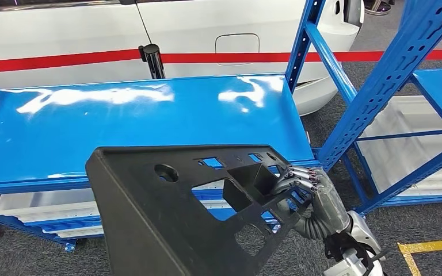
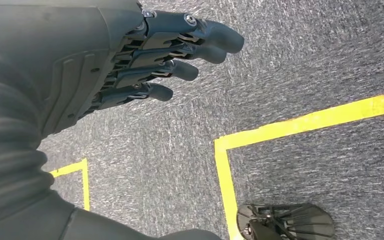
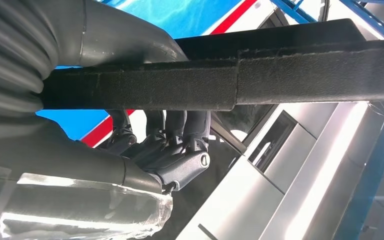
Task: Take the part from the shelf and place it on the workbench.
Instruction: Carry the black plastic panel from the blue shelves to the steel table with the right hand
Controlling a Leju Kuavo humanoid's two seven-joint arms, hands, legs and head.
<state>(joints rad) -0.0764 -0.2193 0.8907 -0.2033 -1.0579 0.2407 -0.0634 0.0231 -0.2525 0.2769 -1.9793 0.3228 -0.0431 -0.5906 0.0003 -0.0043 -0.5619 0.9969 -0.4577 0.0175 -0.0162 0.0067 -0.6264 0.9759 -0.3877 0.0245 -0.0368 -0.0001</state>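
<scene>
The part [image 1: 167, 207] is a large flat black plastic panel with a round hole and several square cut-outs. It hangs tilted in the air just in front of the blue shelf. My right hand [image 1: 305, 190] grips the panel's right edge, fingers hooked through a cut-out. In the right wrist view the fingers [image 3: 175, 135] curl under the panel's dark edge [image 3: 220, 80]. My left hand [image 2: 165, 55] hangs over the grey carpet with its fingers apart, holding nothing.
A blue shelf rack [image 1: 380, 92] with white trays [image 1: 414, 144] stands at the right. Behind the blue shelf are a white car [image 1: 207, 34], a red barrier belt [image 1: 63, 59] and a black post [image 1: 152, 60]. Yellow tape [image 2: 280, 130] marks the carpet.
</scene>
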